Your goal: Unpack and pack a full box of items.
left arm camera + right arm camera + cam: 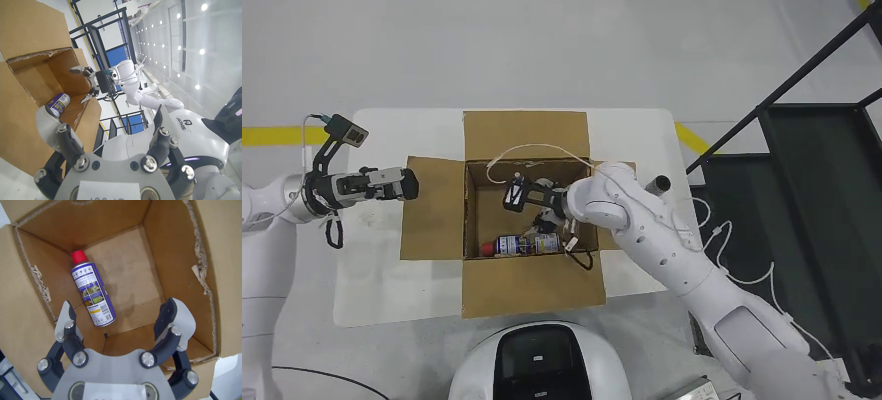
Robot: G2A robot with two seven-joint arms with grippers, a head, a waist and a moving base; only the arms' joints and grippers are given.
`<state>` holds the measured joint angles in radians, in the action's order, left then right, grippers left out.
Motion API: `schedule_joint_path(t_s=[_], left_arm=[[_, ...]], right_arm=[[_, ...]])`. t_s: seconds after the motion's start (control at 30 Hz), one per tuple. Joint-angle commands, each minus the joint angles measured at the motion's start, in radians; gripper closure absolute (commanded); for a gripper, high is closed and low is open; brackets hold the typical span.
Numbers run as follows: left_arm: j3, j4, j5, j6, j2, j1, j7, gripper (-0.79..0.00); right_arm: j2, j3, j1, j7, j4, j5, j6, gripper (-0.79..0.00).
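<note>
With only 1 item in the box, the work appeared to stand at the turn between unpacking and packing, and which of the 2 could not be settled from the scene alone. If unpacking, this was the last pick. The spray can lay on its side on the box floor, close along the wall at 6 o'clock in the top view, with the rest of the floor bare cardboard. The right arm stretched in from about 4 o'clock, its wrist bent down over the opening so that the right hand hung above the floor, pointing into the box. Its 2 fingers were spread wide and held nothing. From the left wrist view the same hand showed level with the box rim, well above the can. A pick would probably call for lowering it further, turning the wrist so the fingers straddle the can across its round body, and closing near the middle. The nearby wall leaves little room for 1 finger, and the can may roll if nudged. The left arm sat out at 9 o'clock, forearm level over the table, with the left hand just beside the outer flap, its fingers likewise parted and empty.
</note>
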<state>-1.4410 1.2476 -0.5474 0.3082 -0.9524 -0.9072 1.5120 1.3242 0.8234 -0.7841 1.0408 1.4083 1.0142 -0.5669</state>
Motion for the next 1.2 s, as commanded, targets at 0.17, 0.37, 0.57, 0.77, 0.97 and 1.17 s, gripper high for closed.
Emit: schedule_joint_path(t_s=[0.17,0.37,0.57,0.77,0.97,1.17], left_arm=[[0.000,0.000,-0.001,0.000,0.000,0.000,0.000,-0.785],[0.000,0.000,-0.001,0.000,0.000,0.000,0.000,-0.785],[0.000,0.000,-0.001,0.000,0.000,0.000,0.000,-0.785],[0.000,0.000,-0.001,0.000,0.000,0.000,0.000,-0.785],[0.000,0.000,-0.001,0.000,0.000,0.000,0.000,-0.785],[0.000,0.000,-0.001,0.000,0.000,0.000,0.000,-0.785]], right_arm=[[0.059,-0.141,0.127,0.000,-0.218,-0.071,-0.058,-0.785],[0.111,-0.234,0.197,-0.008,-0.361,-0.103,-0.066,-0.785],[0.170,-0.314,0.249,-0.034,-0.489,-0.105,-0.046,-0.785],[0.230,-0.374,0.284,-0.060,-0.614,-0.122,-0.054,-0.785],[0.280,-0.413,0.311,-0.098,-0.720,-0.117,-0.074,-0.699],[0.313,-0.425,0.335,-0.137,-0.814,-0.123,-0.101,0.000]])
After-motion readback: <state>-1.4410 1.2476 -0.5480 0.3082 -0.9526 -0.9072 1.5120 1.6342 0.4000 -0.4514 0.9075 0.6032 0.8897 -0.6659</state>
